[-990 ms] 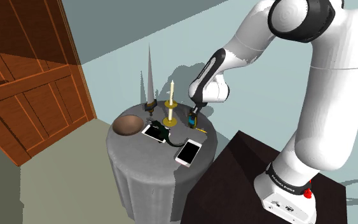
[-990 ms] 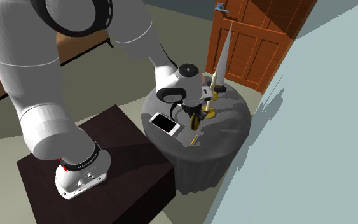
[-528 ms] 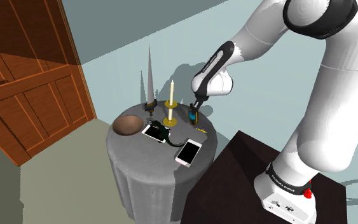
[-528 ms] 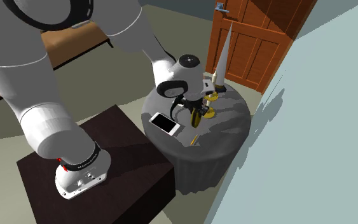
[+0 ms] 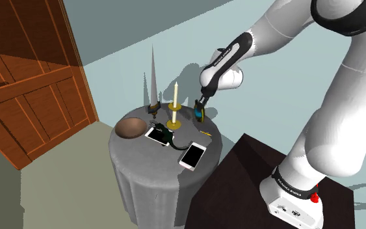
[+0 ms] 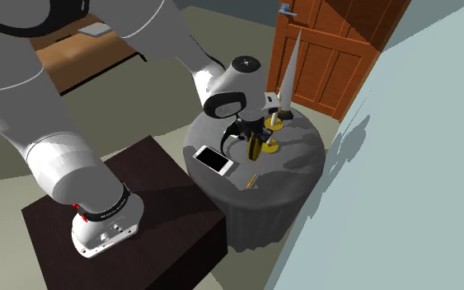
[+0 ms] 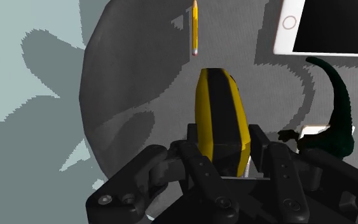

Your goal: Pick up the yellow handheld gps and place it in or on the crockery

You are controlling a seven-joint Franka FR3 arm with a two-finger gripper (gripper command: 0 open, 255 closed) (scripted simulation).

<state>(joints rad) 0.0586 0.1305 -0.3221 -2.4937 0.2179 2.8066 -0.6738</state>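
Wrist view has the black two-finger tool (image 7: 227,141) clamped on the yellow-and-black handheld gps (image 7: 219,111), held clear of the round grey tabletop (image 7: 139,76), presumably for carrying to the brown bowl (image 5: 130,128).

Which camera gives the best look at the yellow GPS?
The wrist view: the yellow GPS is large and close, clasped between the fingers. In the shoulder and second exterior views it is a small shape.
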